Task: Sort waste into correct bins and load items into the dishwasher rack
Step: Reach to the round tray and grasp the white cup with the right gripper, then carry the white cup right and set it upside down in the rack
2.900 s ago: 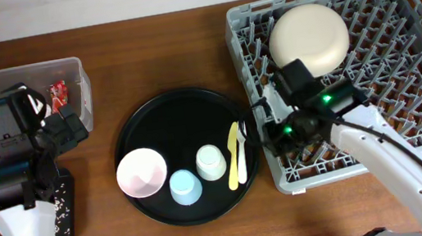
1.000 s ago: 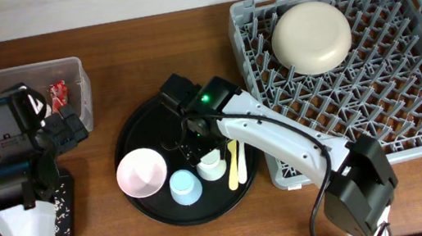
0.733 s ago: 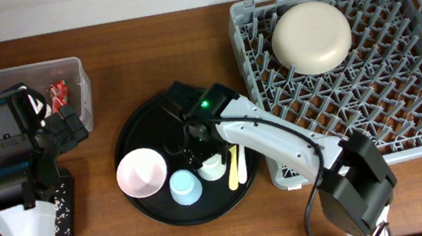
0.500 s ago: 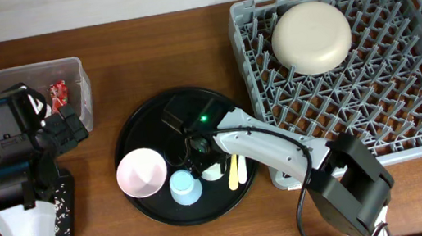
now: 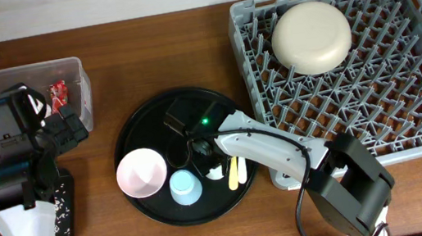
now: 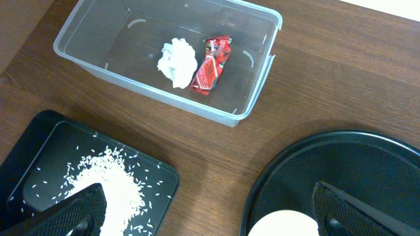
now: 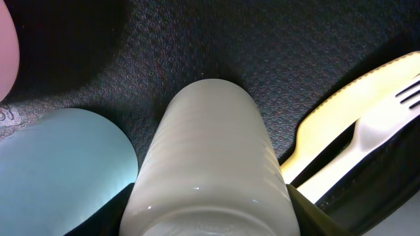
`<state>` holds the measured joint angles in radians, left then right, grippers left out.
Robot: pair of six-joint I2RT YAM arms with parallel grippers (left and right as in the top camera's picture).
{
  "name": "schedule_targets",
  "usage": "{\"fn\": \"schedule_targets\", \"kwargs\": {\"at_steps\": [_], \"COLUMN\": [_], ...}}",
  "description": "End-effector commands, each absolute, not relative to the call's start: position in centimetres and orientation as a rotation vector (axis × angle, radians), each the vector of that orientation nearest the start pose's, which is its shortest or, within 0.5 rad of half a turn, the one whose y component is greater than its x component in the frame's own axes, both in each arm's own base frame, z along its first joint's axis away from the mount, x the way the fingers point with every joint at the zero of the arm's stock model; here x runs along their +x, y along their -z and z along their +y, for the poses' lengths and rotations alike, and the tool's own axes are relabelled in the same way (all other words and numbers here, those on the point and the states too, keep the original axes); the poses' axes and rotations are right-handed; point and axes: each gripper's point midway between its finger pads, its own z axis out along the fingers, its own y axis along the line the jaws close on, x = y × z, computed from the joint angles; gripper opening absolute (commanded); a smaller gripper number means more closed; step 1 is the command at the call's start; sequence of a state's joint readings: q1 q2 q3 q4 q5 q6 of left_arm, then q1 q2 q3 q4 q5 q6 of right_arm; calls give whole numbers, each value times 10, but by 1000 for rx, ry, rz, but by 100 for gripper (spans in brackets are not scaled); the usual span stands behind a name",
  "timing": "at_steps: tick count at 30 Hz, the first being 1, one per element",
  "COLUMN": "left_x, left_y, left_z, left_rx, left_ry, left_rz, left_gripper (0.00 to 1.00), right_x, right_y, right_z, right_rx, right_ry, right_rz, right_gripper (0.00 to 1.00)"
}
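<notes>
Dark wood counter, pale wall strip along the top in the overhead view. Far left: shallow black rectangular tray (image 6: 26, 157) with a heap of rice grains (image 6: 108, 183); the left arm covers most of it from overhead, only the left wrist view shows the heap. Behind it is the clear plastic tub (image 6: 259, 78) holding the crumpled white tissue (image 6: 177, 61) and the red snack wrapper (image 6: 211, 63), touching each other. Overhead shows the wrapper and part of the tissue. Wrapper print is too small to read.

Left hand (image 6: 209, 196): fingers wide apart at the bottom corners of its wrist view, above bare counter between rice tray and round tray.

Centre: large round black tray (image 5: 141, 123). On it are the pink bowl (image 5: 142, 172), the light blue cup (image 5: 184, 187) and, just beside that, the white cup (image 7: 210, 164). Overhead, the white cup is mostly hidden under the right arm. Right hand (image 7: 207, 219) is down over the white cup, jaws either side of it, clamped on it. Marks near the cup's bottom edge are unreadable.

Right of the cup lie a pale yellow utensil (image 7: 328, 154) and a cream fork (image 7: 384, 118), side by side, tines visible only in the right wrist view.

Right: grey dishwasher rack (image 5: 407, 99), with the cream plate (image 5: 311, 38) face down in its back-left part.
</notes>
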<state>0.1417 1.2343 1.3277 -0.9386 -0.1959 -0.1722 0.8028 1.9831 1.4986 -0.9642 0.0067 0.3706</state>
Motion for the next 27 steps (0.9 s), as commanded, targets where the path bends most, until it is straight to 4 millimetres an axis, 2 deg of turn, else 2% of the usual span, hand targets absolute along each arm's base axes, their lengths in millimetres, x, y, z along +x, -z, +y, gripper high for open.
{"fn": "schedule_targets", "kwargs": {"at_steps": [1, 5, 10, 12, 14, 17, 19, 20, 22, 23, 27], "left_x": [324, 324, 324, 324, 324, 324, 324, 324, 324, 324, 324], "left_y": [-271, -271, -271, -271, -271, -271, -271, -271, -271, -271, -271], "left_z": [83, 83, 83, 83, 83, 83, 83, 83, 83, 83, 83], "left_rx": [-468, -468, -468, -468, -468, -468, -468, -468, -468, -468, -468], "left_ry": [-236, -236, -236, -236, -236, -236, -236, -236, -236, -236, -236], "left_rz": [2340, 2340, 2340, 2340, 2340, 2340, 2340, 2340, 2340, 2340, 2340], "left_gripper": [99, 99, 99, 99, 99, 99, 99, 99, 99, 99, 99], "right_x": [277, 282, 287, 290, 293, 305, 313, 322, 331, 336, 352], "right_y": [-51, -66, -107, -130, -158, -214, -242, -263, -279, -284, -277], "right_z": [293, 301, 306, 306, 297, 257, 230, 194, 152, 117, 11], "right_rx": [-652, -649, -643, -631, -602, -464, -370, -251, -113, 5, 383], "right_ry": [-114, -152, -176, -205, -217, -228, -230, -183, -108, -40, 76], "right_rz": [2968, 2947, 2920, 2889, 2873, 2860, 2838, 2811, 2789, 2780, 2789], "right_gripper": [49, 49, 43, 44, 44, 44, 44, 44, 44, 44, 44]}}
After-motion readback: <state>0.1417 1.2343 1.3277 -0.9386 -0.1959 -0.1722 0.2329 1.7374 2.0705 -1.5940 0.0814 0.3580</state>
